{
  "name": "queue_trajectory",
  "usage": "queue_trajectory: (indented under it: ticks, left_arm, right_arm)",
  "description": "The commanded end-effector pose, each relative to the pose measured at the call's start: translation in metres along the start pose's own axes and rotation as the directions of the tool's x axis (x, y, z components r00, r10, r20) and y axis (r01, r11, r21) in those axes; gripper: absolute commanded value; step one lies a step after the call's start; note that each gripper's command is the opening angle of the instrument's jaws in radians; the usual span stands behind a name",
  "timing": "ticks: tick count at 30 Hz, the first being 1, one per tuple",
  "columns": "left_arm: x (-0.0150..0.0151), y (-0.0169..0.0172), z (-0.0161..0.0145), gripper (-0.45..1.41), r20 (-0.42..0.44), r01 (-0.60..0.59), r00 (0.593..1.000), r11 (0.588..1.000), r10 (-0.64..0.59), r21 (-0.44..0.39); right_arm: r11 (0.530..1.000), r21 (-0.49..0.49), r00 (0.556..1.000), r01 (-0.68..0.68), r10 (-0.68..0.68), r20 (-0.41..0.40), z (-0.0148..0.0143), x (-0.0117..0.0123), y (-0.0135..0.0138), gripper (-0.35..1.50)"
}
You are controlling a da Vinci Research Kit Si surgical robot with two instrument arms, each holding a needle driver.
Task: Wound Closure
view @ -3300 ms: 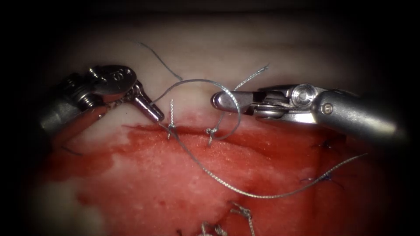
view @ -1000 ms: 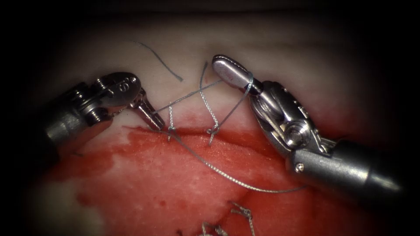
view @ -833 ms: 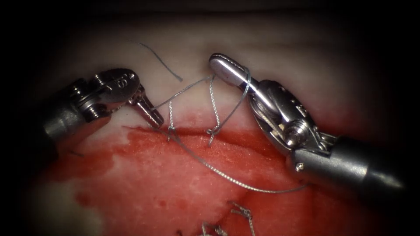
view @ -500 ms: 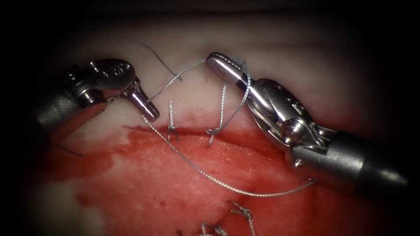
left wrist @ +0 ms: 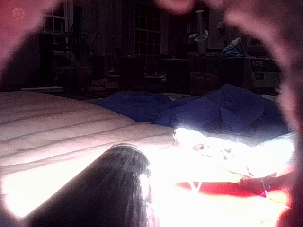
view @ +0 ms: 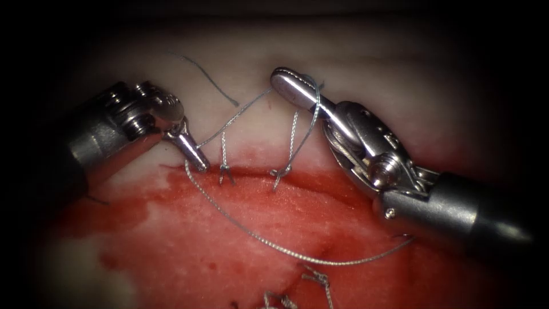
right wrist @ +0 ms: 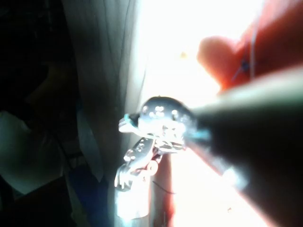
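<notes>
Partly thread-wrapped right tool (view: 286, 83)

Silver steel hands (view: 197, 162), grey shafts (view: 457, 214)

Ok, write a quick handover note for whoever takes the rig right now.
Left claw: shut on the thread at the left end of the cut.
Right claw: shut, over pale tissue above the cut, a thread loop round it.
Done: two stitches with upright tails along the cut.
Left: the loop is slack, no knot drawn down.
</notes>
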Motion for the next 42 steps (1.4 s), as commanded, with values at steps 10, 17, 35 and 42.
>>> queue_trajectory:
  ticks: [10,17,35,42]
  left_arm:
    - [0.0002,0.0016,-0.0004,-0.45,0.110,0.037,0.993,0.992,-0.050,0.118]
    - [0.0002,0.0016,-0.0004,-0.45,0.110,0.037,0.993,0.992,-0.050,0.118]
    - [0.0002,0.0016,-0.0004,-0.45,0.110,0.037,0.993,0.992,-0.050,0.118]
    - [0.0002,0.0016,-0.0004,-0.45,0.110,0.037,0.993,0.992,-0.050,0.118]
  right_arm:
    - [1.000,-0.006,1.000,-0.009,0.009,0.016,0.0012,-0.0015,0.0001,-0.35]
    - [1.000,-0.006,1.000,-0.009,0.009,0.016,0.0012,-0.0015,0.0001,-0.35]
    - [1.000,-0.006,1.000,-0.009,0.009,0.016,0.0012,-0.0015,0.0001,-0.35]
    - [1.000,-0.006,1.000,-0.009,0.009,0.016,0.0012,-0.0015,0.0001,-0.35]
